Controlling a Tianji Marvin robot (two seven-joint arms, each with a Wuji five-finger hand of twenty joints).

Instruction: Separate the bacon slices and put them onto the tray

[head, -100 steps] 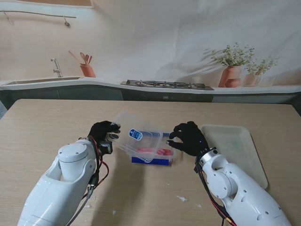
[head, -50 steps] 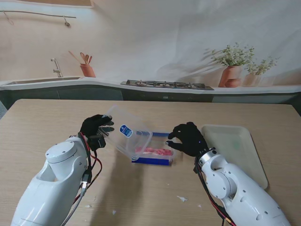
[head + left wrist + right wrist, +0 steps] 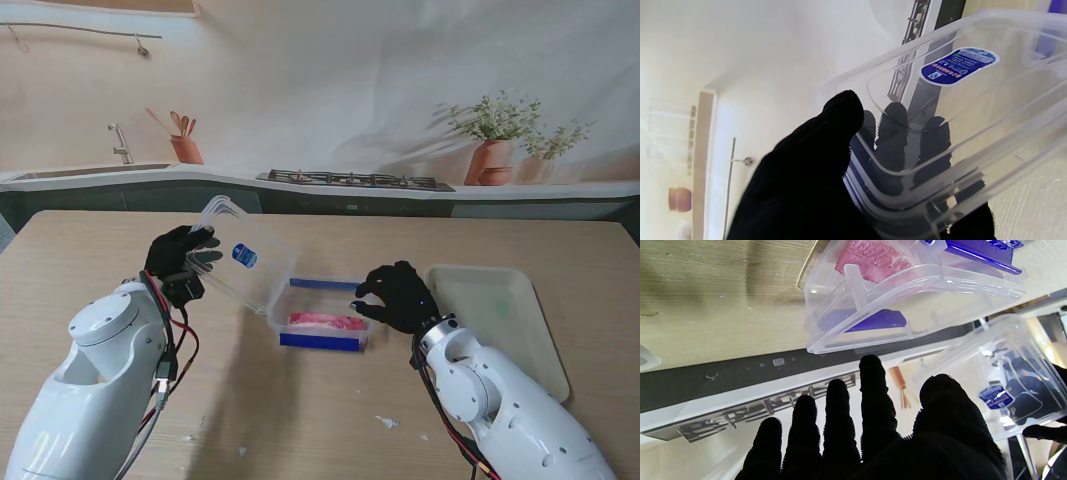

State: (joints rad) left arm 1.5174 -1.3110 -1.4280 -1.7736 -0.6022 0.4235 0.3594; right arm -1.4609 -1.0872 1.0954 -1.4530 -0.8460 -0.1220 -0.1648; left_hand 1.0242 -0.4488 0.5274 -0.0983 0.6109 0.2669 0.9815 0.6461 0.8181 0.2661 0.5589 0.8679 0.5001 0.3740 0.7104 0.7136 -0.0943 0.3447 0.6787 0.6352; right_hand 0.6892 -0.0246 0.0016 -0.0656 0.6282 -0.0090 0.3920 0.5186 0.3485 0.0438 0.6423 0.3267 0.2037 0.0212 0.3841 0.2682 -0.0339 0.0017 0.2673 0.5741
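We hold a clear plastic lid (image 3: 240,265) up in the air with our left hand (image 3: 178,262). The thumb (image 3: 836,133) is on one side of the lid's edge and the other fingers (image 3: 893,140) show through the plastic on the other side, so the hand is closed on it. The lid is tilted, and it has a round blue sticker (image 3: 243,255) on it.

The clear box (image 3: 322,318) sits on the wooden table (image 3: 320,400), a little to the right of the lid. It has blue clips (image 3: 322,342) on its near and far sides. The pink bacon slices (image 3: 326,322) lie inside the box, all together.

Our right hand (image 3: 396,296) is just beside the right end of the box. Its fingers (image 3: 836,420) are spread apart and it holds nothing. We cannot tell if it touches the box.

The pale tray (image 3: 500,320) lies on the table to the right of that hand. Small white bits (image 3: 386,422) lie on the table nearer to us.
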